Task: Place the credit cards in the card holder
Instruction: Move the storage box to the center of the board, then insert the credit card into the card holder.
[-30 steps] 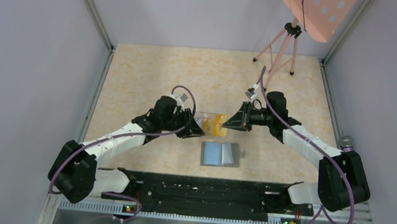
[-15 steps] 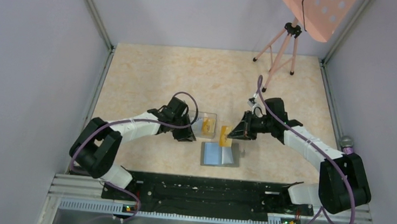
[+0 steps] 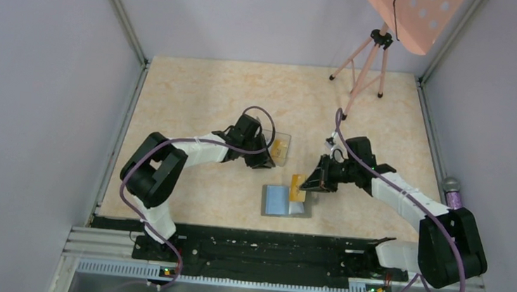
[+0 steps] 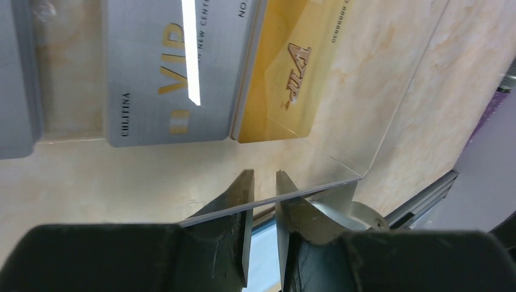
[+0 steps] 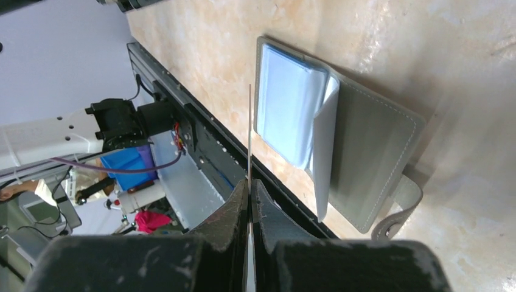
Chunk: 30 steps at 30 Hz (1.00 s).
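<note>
The card holder (image 3: 286, 202) lies open on the table, dark grey outside and light blue inside. In the right wrist view (image 5: 371, 152) its snap tab points toward the camera. My right gripper (image 3: 307, 181) is shut on an orange credit card (image 3: 296, 187), held tilted, its broad face up, just above the holder's far edge. That card shows edge-on as a thin line (image 5: 249, 131) in the right wrist view. My left gripper (image 3: 266, 161) is closed to a narrow gap at the near wall of the clear box (image 3: 281, 149). A grey VIP card (image 4: 170, 73) and a gold card (image 4: 286, 73) lie in the box.
A pink tripod (image 3: 364, 63) stands at the back right under a pink perforated panel (image 3: 412, 15). Grey walls close in the table on three sides. A black rail (image 3: 268, 249) runs along the near edge.
My right gripper carried the orange card from the clear box down and forward to the open card holder. My left gripper moved right and away, and the clear box shifted with it.
</note>
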Each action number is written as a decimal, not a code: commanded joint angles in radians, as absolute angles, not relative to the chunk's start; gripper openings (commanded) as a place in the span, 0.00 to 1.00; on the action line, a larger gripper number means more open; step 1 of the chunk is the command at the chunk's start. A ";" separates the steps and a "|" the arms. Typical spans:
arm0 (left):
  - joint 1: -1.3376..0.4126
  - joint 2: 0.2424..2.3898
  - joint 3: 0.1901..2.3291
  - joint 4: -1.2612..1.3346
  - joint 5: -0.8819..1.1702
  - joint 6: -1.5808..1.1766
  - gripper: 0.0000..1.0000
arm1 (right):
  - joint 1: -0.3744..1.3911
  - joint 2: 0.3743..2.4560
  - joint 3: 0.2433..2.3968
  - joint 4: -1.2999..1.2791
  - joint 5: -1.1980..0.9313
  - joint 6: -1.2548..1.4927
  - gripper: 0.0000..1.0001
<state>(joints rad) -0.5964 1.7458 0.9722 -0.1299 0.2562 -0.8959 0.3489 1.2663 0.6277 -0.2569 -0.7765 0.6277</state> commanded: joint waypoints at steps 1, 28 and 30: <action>-0.601 1.814 1.023 -0.033 0.286 -0.937 0.25 | 0.345 1.225 0.610 -0.247 -0.755 0.611 0.00; -0.679 1.486 0.647 -0.149 0.342 -0.982 0.29 | 0.421 1.382 0.648 -0.276 -0.675 0.506 0.00; -0.694 1.501 0.649 -0.147 0.334 -0.989 0.29 | 0.421 1.385 0.636 -0.268 -0.676 0.507 0.00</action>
<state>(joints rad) -0.6697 1.4826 0.6464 -0.1658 0.3267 -0.9749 0.4107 1.3815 0.6098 -0.2741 -0.6880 0.5388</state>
